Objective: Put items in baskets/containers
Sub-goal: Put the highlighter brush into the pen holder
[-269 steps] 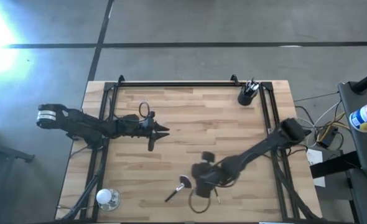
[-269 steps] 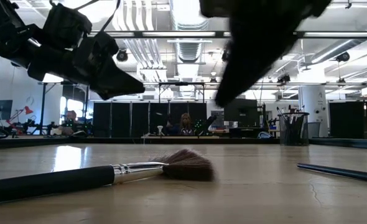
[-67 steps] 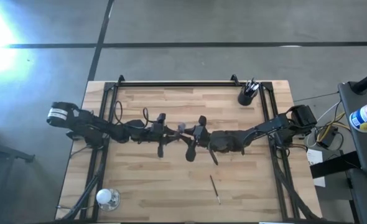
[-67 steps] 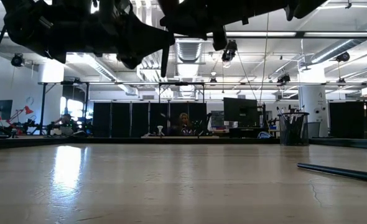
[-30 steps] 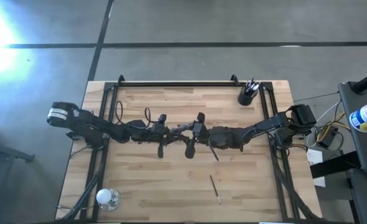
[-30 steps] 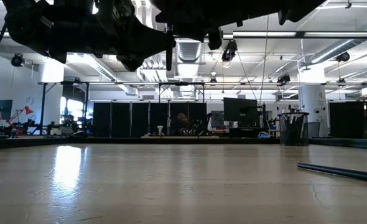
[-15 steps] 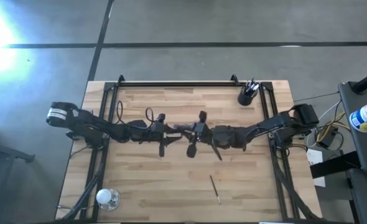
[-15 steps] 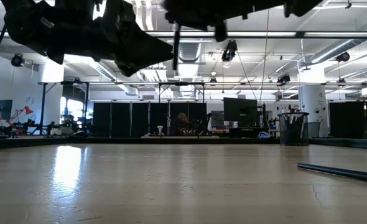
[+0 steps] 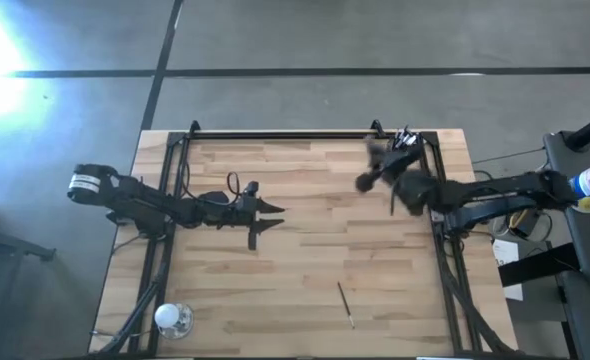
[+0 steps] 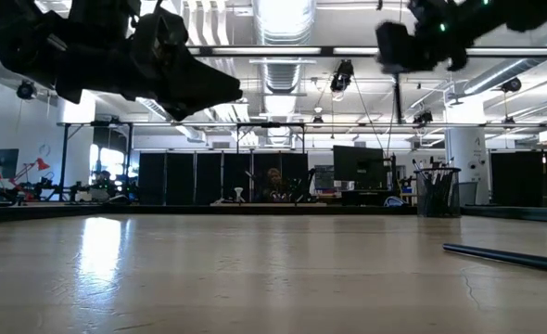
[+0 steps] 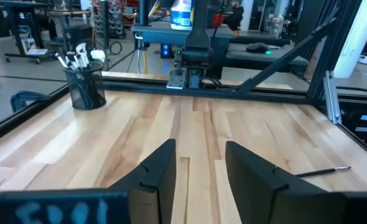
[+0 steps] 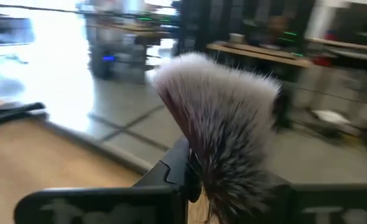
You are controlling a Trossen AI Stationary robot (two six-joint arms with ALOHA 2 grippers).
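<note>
My right gripper (image 9: 373, 178) hangs above the table's far right part, just short of the dark round cup (image 9: 399, 152), and is shut on a fan-headed brush (image 12: 218, 112). The cup stands on the table's far right corner and holds several brushes (image 11: 78, 57). In the low view the brush's thin handle (image 10: 397, 97) hangs below my right gripper (image 10: 413, 42). My left gripper (image 9: 278, 210) stands open and level over the table's middle with nothing between its fingers (image 11: 165, 165). One slim brush (image 9: 345, 303) lies flat on the boards near the front edge. My right gripper pinches the fan brush between its two fingers just under the bristles (image 12: 199, 173). The fan head stands up past the fingers and the handle hangs down below them. The brush is lifted clear of the table. The gripper's own body hides the pads.
A clear rounded glass object (image 9: 172, 318) sits at the table's near left corner. Black frame rails (image 9: 285, 133) run along the far, left and right edges. The wood between the arms is bare apart from the lying brush (image 11: 320, 171).
The two grippers stood tip to tip over the table's middle with the brush between them. My right gripper has swung fast toward the far right corner and the cup, turning as it went, with the brush in it. My left gripper has stayed near the middle, now open and without the brush.
</note>
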